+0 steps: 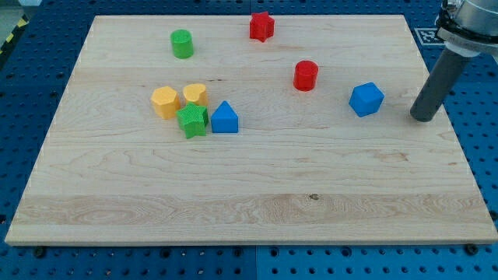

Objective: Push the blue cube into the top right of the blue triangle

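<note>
The blue cube (366, 99) sits on the wooden board at the view's right. The blue triangle (224, 118) sits left of centre, touching a green star (192, 121) on its left. My tip (424, 118) rests on the board to the right of the blue cube, a short gap away and slightly lower in the view. The cube lies far to the right of the triangle, with a red cylinder (306, 75) up and between them.
A yellow hexagon (165, 102) and a yellow heart (195, 95) sit above the green star. A green cylinder (182, 43) is at the top left and a red star (262, 26) at the top centre. The board's right edge (447, 132) is near my tip.
</note>
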Available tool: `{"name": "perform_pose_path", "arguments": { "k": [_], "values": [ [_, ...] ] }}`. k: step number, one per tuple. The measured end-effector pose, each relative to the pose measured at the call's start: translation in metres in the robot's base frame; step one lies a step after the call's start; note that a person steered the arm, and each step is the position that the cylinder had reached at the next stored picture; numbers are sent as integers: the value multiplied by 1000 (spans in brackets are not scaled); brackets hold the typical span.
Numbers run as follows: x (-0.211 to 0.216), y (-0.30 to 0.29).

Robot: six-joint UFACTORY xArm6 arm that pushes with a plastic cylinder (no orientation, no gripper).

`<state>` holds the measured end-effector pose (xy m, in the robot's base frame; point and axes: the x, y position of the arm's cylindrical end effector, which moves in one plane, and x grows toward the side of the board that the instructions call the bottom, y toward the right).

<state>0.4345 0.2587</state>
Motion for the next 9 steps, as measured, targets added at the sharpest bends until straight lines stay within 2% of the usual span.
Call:
{"name": "perform_pose_path", "arguments": {
  "k": [1,2,6,9],
  "values": [
    [-22,5],
    [-37,-16],
    [-18,-81],
    [-18,-161]
  ]
}}
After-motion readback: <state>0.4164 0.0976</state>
